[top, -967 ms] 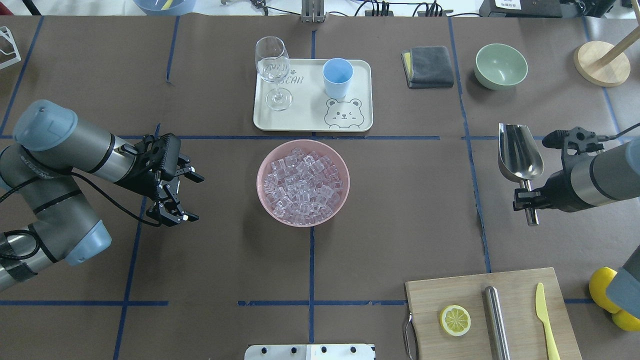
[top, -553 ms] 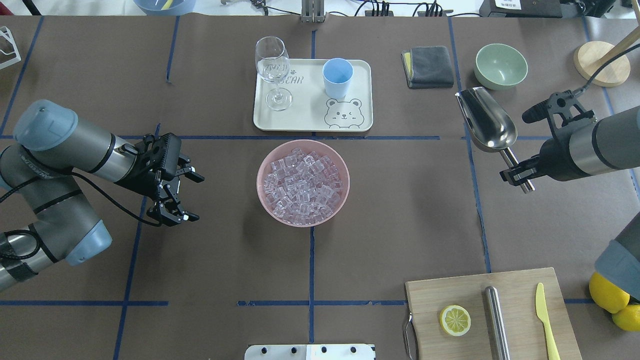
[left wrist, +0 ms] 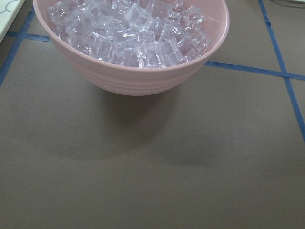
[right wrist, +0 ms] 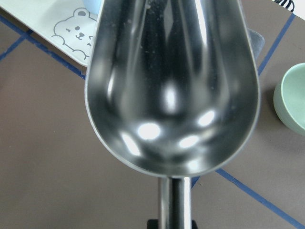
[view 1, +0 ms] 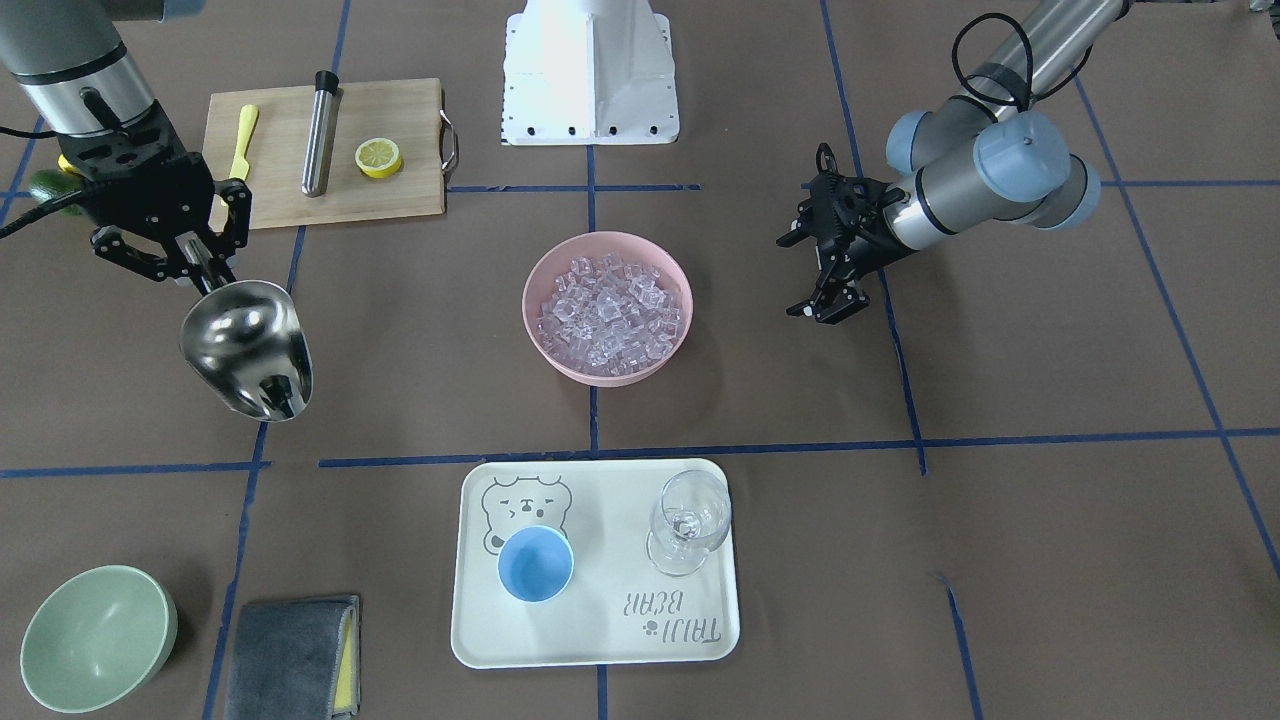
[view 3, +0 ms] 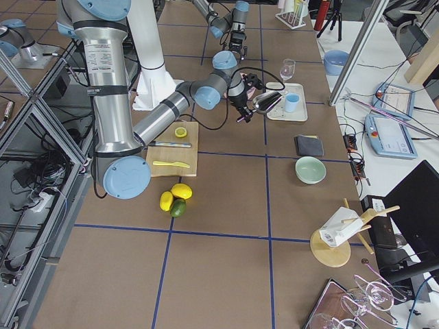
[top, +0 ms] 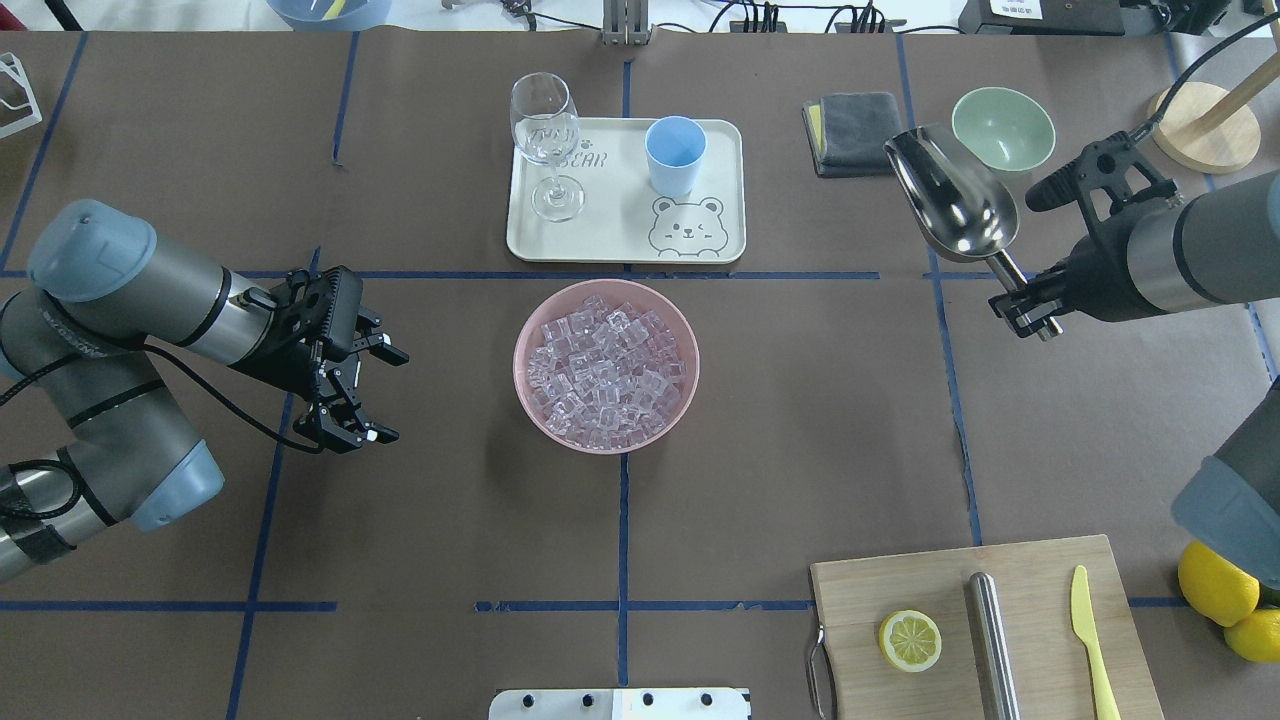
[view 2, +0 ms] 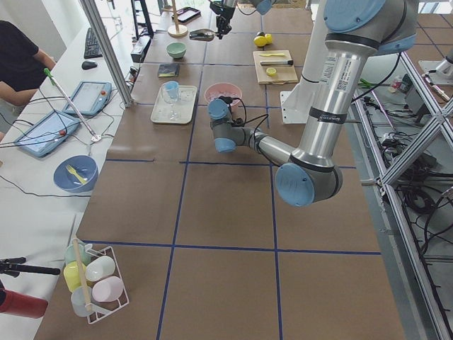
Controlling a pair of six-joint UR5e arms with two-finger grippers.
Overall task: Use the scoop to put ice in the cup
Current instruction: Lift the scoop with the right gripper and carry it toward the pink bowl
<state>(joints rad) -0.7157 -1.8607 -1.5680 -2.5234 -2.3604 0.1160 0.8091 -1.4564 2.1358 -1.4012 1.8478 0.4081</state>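
On the left, the left gripper hangs above the brown table with its fingers spread wide apart. In the middle, the ice fills a pink bowl, and beyond it the cup stands upright on a cream tray. On the right, the right gripper pinches the thin handle of the scoop, held in the air with its shiny trough facing up, well apart from bowl and cup.
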